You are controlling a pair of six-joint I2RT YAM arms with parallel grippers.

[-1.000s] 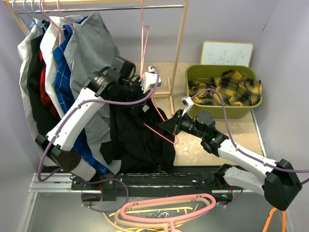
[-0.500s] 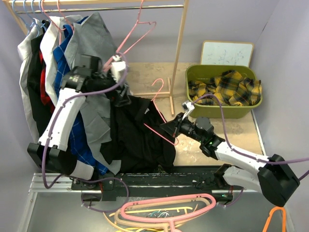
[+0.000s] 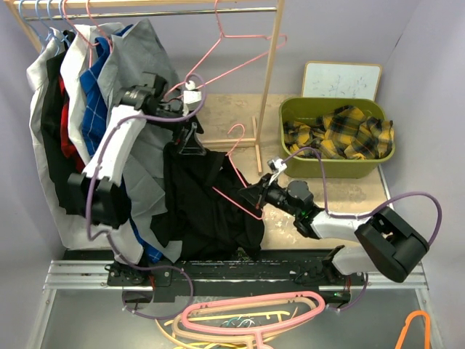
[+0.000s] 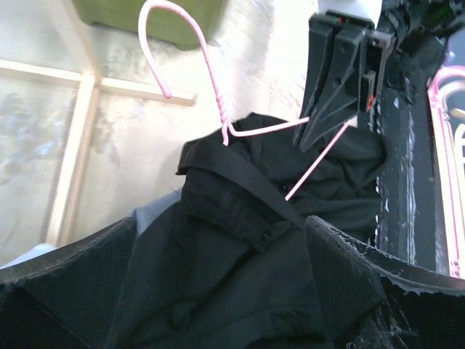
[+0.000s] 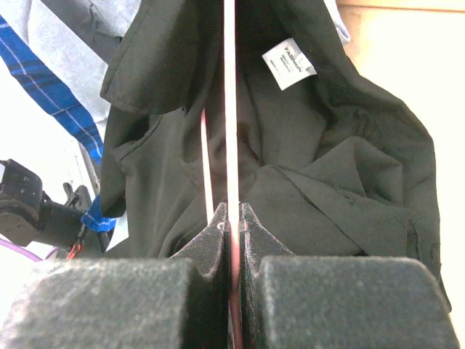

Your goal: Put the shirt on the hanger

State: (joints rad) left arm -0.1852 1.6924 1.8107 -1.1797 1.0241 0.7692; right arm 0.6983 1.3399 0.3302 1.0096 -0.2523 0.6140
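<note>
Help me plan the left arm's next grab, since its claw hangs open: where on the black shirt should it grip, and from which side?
Probably the collar band of the shirt, from above, jaws across it: it stands up as a raised ridge beside the hanger neck, and the left claw faces it. The right claw pinches the hanger wire.

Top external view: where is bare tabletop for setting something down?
Bare tabletop between the green bin and the right arm; another patch behind the rack's base bar. The left is crowded by the black shirt and hanging clothes.
</note>
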